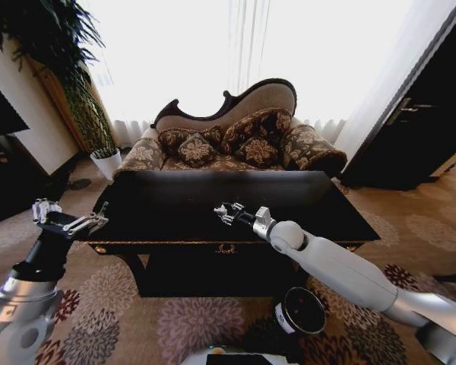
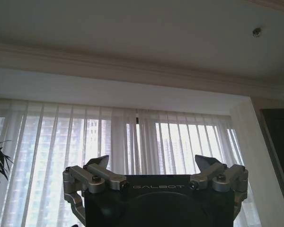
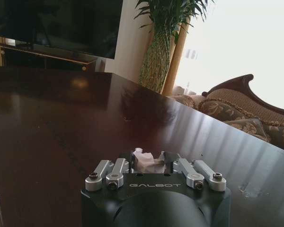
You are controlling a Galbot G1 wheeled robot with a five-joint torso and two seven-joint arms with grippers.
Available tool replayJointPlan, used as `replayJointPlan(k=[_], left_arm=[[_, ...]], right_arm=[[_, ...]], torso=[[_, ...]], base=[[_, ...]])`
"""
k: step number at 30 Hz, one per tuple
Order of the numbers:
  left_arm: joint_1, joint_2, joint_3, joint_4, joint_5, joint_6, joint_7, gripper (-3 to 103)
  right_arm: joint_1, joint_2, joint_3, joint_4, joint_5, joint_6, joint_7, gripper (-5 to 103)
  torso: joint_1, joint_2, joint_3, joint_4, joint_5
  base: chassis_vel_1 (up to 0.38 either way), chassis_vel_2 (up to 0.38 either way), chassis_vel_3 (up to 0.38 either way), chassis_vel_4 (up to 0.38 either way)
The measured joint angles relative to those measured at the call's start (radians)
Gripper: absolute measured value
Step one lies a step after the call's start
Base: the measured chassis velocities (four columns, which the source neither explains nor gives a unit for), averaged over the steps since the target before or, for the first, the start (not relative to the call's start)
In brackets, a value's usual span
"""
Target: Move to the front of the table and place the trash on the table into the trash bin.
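Table (image 1: 175,201): glossy black top showing reflections; dark wood apron. Right gripper (image 3: 151,166): bare metal finger links on a matt black housing, closing on the trash (image 3: 148,162), a crumpled white paper wad. Left gripper (image 2: 155,166): same metal and black finish. Trash bin (image 1: 301,311): smooth, glossy rim. Sofa (image 1: 235,141): patterned cloth, polished wood frame.

Right gripper (image 1: 226,214) closing, outstretched; left gripper (image 1: 64,219) raised, spread.

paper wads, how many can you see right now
1: a white paper wad between the right gripper fingers, over the near middle of the table. The gripper could be hiding others under it.
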State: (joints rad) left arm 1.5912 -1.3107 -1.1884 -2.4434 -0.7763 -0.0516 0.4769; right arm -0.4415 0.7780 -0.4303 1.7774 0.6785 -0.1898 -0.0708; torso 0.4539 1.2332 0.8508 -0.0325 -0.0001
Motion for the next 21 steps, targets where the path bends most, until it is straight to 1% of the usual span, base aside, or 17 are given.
replayJointPlan(k=[3,5,8,9,11,12,15,16,17,19,21], left_arm=[[0.000,-0.006,0.009,0.000,0.009,-0.001,0.000,100],[0.000,-0.007,0.011,0.000,0.012,-0.002,0.000,100],[0.001,-0.008,0.013,-0.001,0.015,-0.003,0.000,100],[0.001,-0.008,0.013,-0.002,0.015,-0.003,0.001,100],[0.001,-0.008,0.013,-0.002,0.015,-0.003,0.001,100],[0.002,-0.008,0.013,-0.003,0.015,-0.003,0.001,100],[0.004,-0.007,0.011,-0.007,0.012,-0.003,0.001,100],[0.004,-0.007,0.011,-0.007,0.012,-0.003,0.001,100],[0.005,-0.006,0.009,-0.008,0.011,-0.003,0.001,100],[0.007,-0.005,0.007,-0.010,0.008,-0.004,0.001,100],[0.010,-0.004,0.005,-0.019,0.001,-0.004,0.001,100]], right_arm=[[-0.006,-0.002,0.007,-0.002,-0.002,0.000,-0.005,22],[-0.011,-0.002,0.011,-0.002,-0.003,0.000,-0.007,22],[-0.024,-0.003,0.022,0.002,-0.003,0.003,-0.016,7],[-0.028,-0.004,0.027,0.005,0.002,0.008,-0.022,4],[-0.032,-0.005,0.032,0.008,0.010,0.015,-0.028,4],[-0.034,-0.006,0.035,0.009,0.014,0.018,-0.031,2],[-0.059,-0.019,0.079,0.032,0.080,0.059,-0.071,2],[-0.059,-0.019,0.079,0.032,0.080,0.059,-0.071,2],[-0.069,-0.023,0.095,0.042,0.104,0.069,-0.082,2],[-0.099,-0.029,0.139,0.066,0.161,0.087,-0.105,2],[-0.171,-0.040,0.234,0.105,0.237,0.109,-0.148,2]], torso=[[0.000,0.000,0.000,0.0001,-0.0002],[0.000,0.000,0.000,0.0000,-0.0001],[0.000,0.000,0.000,0.0000,0.0000],[0.000,0.000,0.000,0.0000,0.0000],[0.000,0.000,0.000,0.0001,0.0000],[0.000,0.000,0.000,0.0001,0.0000],[0.000,0.000,0.000,0.0001,0.0000],[0.000,0.000,0.000,0.0001,0.0000],[0.000,0.000,0.000,0.0001,0.0000],[0.000,0.000,0.000,0.0001,0.0000],[0.000,0.000,0.000,0.0003,-0.0002]], base=[[0.000,0.000,0.000,0.000],[0.000,0.000,0.000,0.000],[0.000,0.000,0.000,0.000],[0.000,0.000,0.000,0.000],[0.000,0.000,0.000,0.000],[0.000,0.000,0.000,0.000],[0.000,0.000,0.000,0.000],[0.000,0.000,0.000,0.000],[0.000,0.000,0.000,0.000],[0.000,0.000,0.000,0.000],[0.000,0.000,0.000,0.000]])
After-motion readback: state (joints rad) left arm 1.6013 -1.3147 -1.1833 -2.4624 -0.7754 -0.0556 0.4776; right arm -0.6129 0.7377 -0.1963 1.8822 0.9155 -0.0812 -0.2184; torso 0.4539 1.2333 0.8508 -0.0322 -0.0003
